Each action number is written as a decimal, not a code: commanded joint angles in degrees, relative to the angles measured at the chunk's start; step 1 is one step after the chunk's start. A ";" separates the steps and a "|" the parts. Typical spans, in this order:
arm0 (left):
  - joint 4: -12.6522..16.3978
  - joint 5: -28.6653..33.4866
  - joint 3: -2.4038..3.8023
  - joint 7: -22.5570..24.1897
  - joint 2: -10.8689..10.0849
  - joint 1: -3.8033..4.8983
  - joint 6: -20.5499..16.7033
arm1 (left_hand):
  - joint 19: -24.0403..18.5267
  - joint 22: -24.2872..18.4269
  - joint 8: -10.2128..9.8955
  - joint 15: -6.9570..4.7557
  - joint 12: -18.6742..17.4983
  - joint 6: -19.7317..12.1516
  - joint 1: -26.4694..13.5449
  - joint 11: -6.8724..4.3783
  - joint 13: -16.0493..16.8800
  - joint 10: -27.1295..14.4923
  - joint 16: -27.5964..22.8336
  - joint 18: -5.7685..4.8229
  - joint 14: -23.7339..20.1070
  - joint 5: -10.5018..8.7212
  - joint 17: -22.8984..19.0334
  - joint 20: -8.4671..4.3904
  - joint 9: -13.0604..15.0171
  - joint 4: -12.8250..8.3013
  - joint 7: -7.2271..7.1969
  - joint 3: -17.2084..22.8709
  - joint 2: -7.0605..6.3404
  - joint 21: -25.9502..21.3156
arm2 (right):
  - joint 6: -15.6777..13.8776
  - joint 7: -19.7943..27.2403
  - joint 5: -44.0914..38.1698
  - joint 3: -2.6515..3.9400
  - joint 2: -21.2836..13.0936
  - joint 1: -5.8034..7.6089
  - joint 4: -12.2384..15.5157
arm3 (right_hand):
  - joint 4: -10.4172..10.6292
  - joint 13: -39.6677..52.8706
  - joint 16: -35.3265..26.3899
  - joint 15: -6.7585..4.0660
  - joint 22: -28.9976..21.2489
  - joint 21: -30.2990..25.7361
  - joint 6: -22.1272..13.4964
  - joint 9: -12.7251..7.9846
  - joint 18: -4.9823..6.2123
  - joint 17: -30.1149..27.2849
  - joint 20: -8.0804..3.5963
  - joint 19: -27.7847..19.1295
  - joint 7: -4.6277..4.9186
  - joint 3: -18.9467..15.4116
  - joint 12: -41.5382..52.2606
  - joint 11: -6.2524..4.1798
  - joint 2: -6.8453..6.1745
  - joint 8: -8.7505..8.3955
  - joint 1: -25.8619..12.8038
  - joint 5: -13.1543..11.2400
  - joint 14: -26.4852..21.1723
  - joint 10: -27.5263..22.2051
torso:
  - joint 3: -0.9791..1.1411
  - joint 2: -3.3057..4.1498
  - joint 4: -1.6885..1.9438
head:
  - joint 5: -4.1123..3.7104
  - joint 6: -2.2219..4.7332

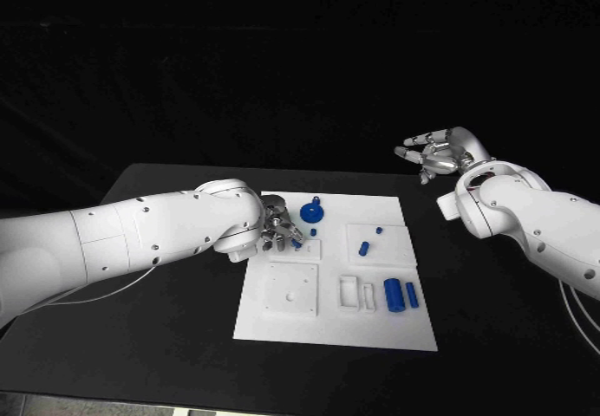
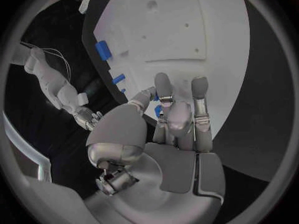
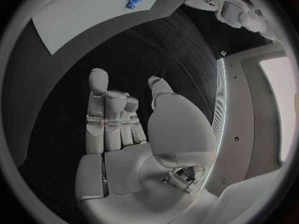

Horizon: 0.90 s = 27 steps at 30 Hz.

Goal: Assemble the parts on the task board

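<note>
Left hand (image 1: 277, 230) fingers close on a small blue part (image 2: 158, 110) over the task board (image 1: 375, 329) | blue cylinders (image 1: 401, 295) lie nearer, toward the desk's (image 1: 150, 347) front | right hand (image 1: 435, 152) raised off the board's far side, fingers loosely spread, holding nothing

One white task board (image 1: 375, 325) carries about six blue parts (image 1: 393, 294); two silver hands (image 1: 438, 152) show above one black table (image 1: 150, 347).

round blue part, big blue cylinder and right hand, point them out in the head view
round blue part (image 1: 313, 210), head view, on its disc
big blue cylinder (image 1: 394, 294), head view, mid-body
right hand (image 1: 433, 152), head view, on the palm
</note>
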 commanded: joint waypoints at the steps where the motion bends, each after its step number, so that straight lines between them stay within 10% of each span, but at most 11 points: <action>1: 0.06 -1.73 0.02 -0.57 0.21 -0.10 1.03 | 0.39 0.29 0.20 0.01 0.31 14.34 0.95 -0.39 -0.08 2.97 0.21 1.05 0.32 -0.51 -0.03 0.07 26.39 0.18 -6.64 -0.16 0.72 -0.42 | 0.86 0.45 -0.08 0.03 0.11 0.00 -0.05 | -0.33 -0.05 -0.16 0.13 -0.07 -0.37 0.35 0.00 1.11 -0.05 0.08 2.12 -0.03 -0.08 -0.21 -0.05 0.58 -0.19 -0.13 0.20 -0.37 -0.48 | 0.02 0.00 0.01 | 0.02 -0.06; 27: -0.71 -4.45 0.02 -1.01 1.12 -1.37 0.95 | 1.21 2.50 0.21 0.00 0.37 14.27 1.02 -0.38 -0.21 2.96 0.18 1.06 0.32 -1.23 -0.26 0.13 26.63 0.55 -6.64 -0.38 0.78 -2.49 | 1.19 0.53 -0.03 0.03 0.62 -0.02 -0.42 | -0.31 -0.13 -0.15 0.13 -0.11 -0.53 0.45 0.00 1.11 -0.06 0.07 2.13 -0.04 -0.18 -0.23 -0.05 0.74 -0.18 -0.34 0.34 -0.37 -0.53 | -0.06 0.01 -0.01 | -0.23 -0.47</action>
